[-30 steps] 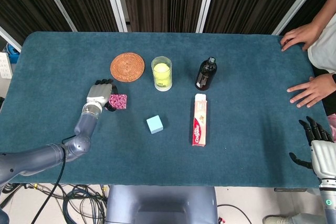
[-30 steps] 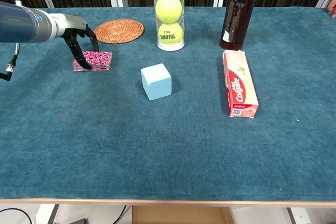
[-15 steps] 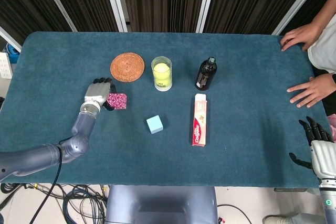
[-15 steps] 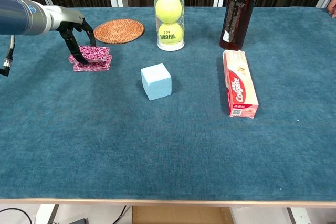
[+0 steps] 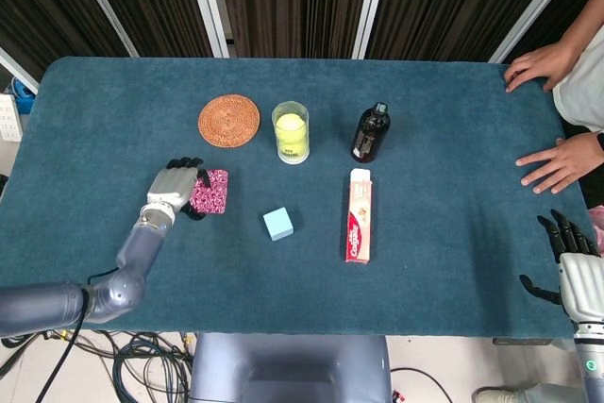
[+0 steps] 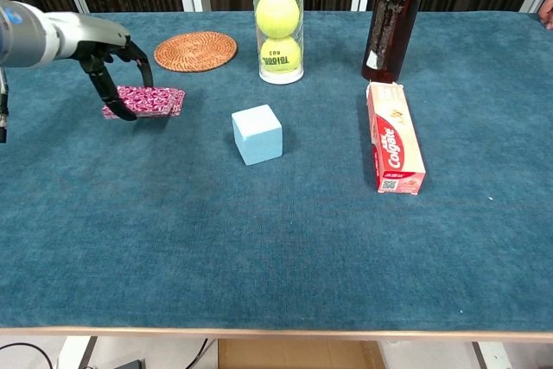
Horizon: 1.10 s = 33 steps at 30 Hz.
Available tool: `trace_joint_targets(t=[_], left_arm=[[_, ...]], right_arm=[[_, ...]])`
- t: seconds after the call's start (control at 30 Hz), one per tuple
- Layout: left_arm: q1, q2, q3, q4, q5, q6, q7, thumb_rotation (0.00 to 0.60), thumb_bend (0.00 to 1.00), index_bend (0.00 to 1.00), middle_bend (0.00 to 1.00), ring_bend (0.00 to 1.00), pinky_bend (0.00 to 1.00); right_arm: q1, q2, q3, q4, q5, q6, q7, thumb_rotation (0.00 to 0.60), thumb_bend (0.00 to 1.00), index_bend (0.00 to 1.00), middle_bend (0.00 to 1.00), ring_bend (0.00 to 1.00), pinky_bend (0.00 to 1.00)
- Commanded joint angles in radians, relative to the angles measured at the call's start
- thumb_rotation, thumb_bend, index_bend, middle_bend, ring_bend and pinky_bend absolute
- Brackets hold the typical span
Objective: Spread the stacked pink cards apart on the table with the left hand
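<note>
— Where's the stack of pink patterned cards (image 5: 209,192)?
— Left of the light-blue foam cube (image 5: 277,223), w/ my left hand (image 5: 171,186) on its left edge, dark fingers (image 6: 111,92) curled down, touching. Right hand (image 5: 567,266) well right of cube, spread, holding nothing.

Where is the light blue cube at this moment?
In the head view, the light blue cube sits near the table's middle, between the pink cards and the toothpaste box.
</note>
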Motion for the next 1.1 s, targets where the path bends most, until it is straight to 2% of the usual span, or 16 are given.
trace_joint_targets(t=[0.03, 0.3, 0.47, 0.63, 0.77, 0.97, 1.1], left_arm=[[0.038, 0.036, 0.024, -0.114, 0.023, 0.107, 0.007, 0.6, 0.28, 0.51, 0.16, 0.0, 0.0], [0.083, 0.028, 0.062, -0.235, 0.078, 0.248, 0.051, 0.6, 0.29, 0.51, 0.16, 0.0, 0.0], [0.115, 0.006, 0.064, -0.246, 0.115, 0.298, 0.043, 0.6, 0.29, 0.51, 0.16, 0.0, 0.0], [0.138, -0.028, 0.056, -0.217, 0.122, 0.282, 0.029, 0.6, 0.29, 0.51, 0.16, 0.0, 0.0], [0.131, -0.057, 0.025, -0.178, 0.106, 0.238, 0.025, 0.6, 0.29, 0.51, 0.16, 0.0, 0.0], [0.093, -0.094, -0.023, -0.139, 0.04, 0.187, 0.059, 0.6, 0.29, 0.51, 0.16, 0.0, 0.0], [0.06, -0.131, -0.043, -0.108, 0.009, 0.195, 0.102, 0.6, 0.29, 0.51, 0.16, 0.0, 0.0]], right_arm=[[-0.001, 0.001, 0.0, 0.0, -0.002, 0.001, 0.003, 0.6, 0.18, 0.1, 0.02, 0.07, 0.19], [-0.004, 0.005, 0.001, 0.003, 0.001, 0.004, 0.017, 0.6, 0.18, 0.1, 0.02, 0.07, 0.19], [-0.004, 0.007, 0.001, 0.005, 0.0, 0.003, 0.024, 0.6, 0.18, 0.1, 0.02, 0.07, 0.19], [-0.004, 0.007, 0.002, 0.006, 0.0, 0.002, 0.026, 0.6, 0.18, 0.1, 0.02, 0.07, 0.19], [-0.002, 0.005, 0.002, 0.007, 0.004, -0.004, 0.022, 0.6, 0.18, 0.1, 0.02, 0.07, 0.19], [0.004, 0.004, 0.001, 0.007, 0.009, -0.016, 0.014, 0.6, 0.18, 0.1, 0.02, 0.07, 0.19], [0.004, 0.004, 0.001, 0.008, 0.007, -0.016, 0.017, 0.6, 0.18, 0.1, 0.02, 0.07, 0.19]])
